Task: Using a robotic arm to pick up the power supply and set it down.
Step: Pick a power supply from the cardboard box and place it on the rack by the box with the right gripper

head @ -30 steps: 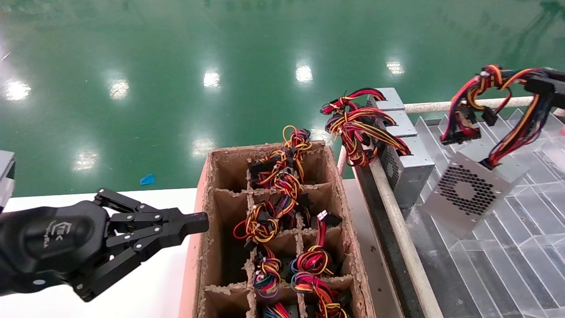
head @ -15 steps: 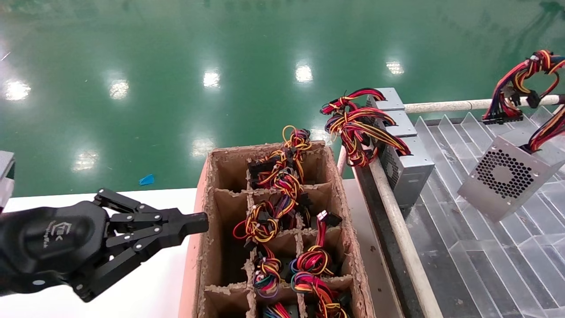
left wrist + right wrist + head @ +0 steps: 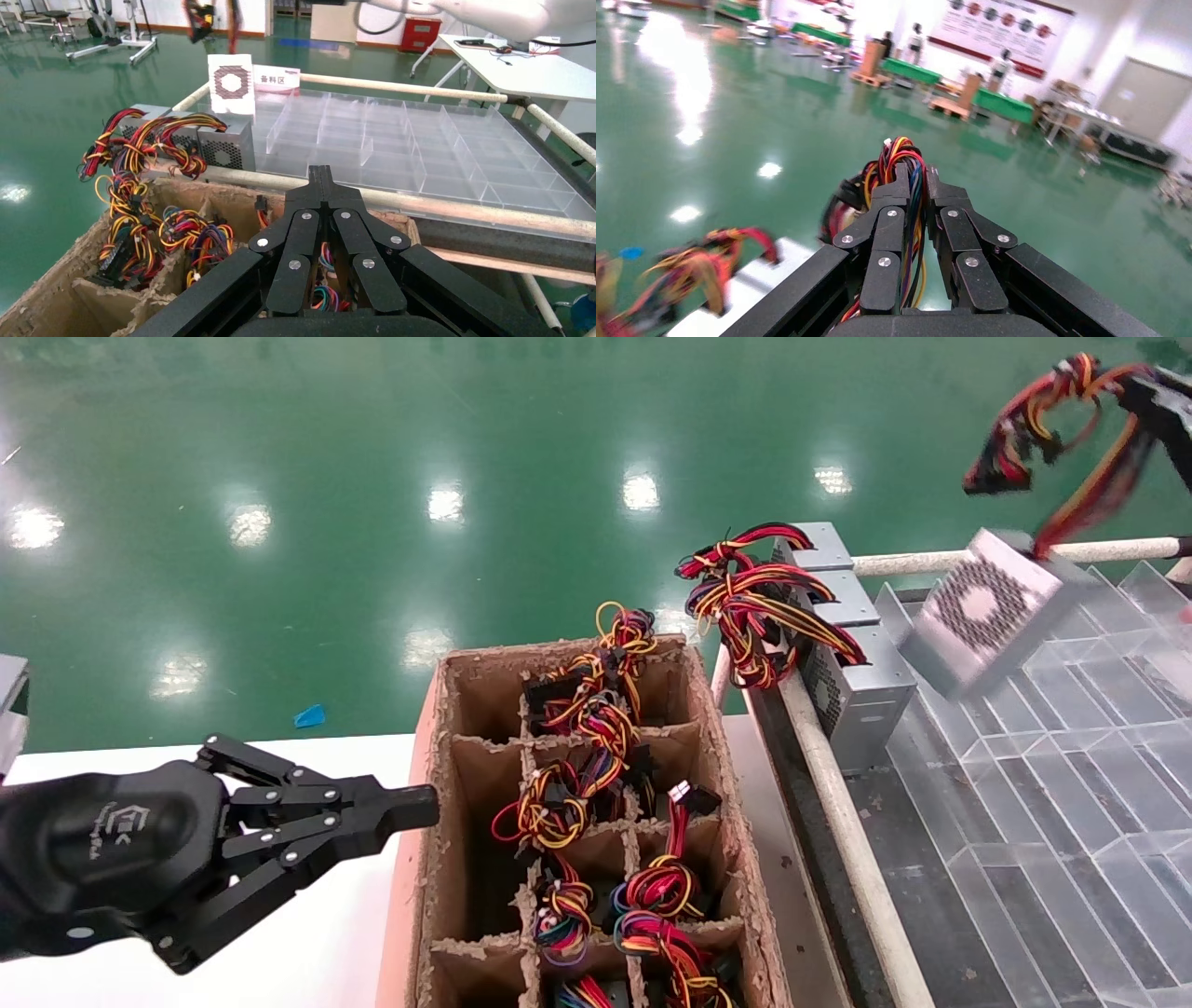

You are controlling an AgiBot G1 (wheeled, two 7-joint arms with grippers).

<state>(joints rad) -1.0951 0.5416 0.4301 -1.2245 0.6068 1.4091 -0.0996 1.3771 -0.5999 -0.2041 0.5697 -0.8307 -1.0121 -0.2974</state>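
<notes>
The power supply [image 3: 982, 607], a small grey box with a perforated vent, hangs tilted in the air above the far end of the clear tray. In the left wrist view the power supply [image 3: 230, 84] shows as a pale vented face. Its wire bundle [image 3: 1043, 421] rises to my right gripper [image 3: 1141, 391] at the top right corner. In the right wrist view my right gripper [image 3: 917, 179] is shut on those coloured wires [image 3: 899, 153]; the box itself is out of sight there. My left gripper [image 3: 424, 803] stays parked and shut, holding nothing, beside the crate; the left gripper [image 3: 320, 172] points over the crate's rim.
A brown cardboard divider crate [image 3: 717, 775] holds several wire bundles. Three similar grey boxes [image 3: 852, 617] with red-yellow wires stand at the tray's far left corner. A clear partitioned tray [image 3: 1071, 784] lies behind a pipe rail [image 3: 838, 812]. A white table [image 3: 326, 933] is under the left arm.
The hanging power supply has swung, first right, then back left and farther from me. The right gripper moved with the wires. The left arm has not moved.
</notes>
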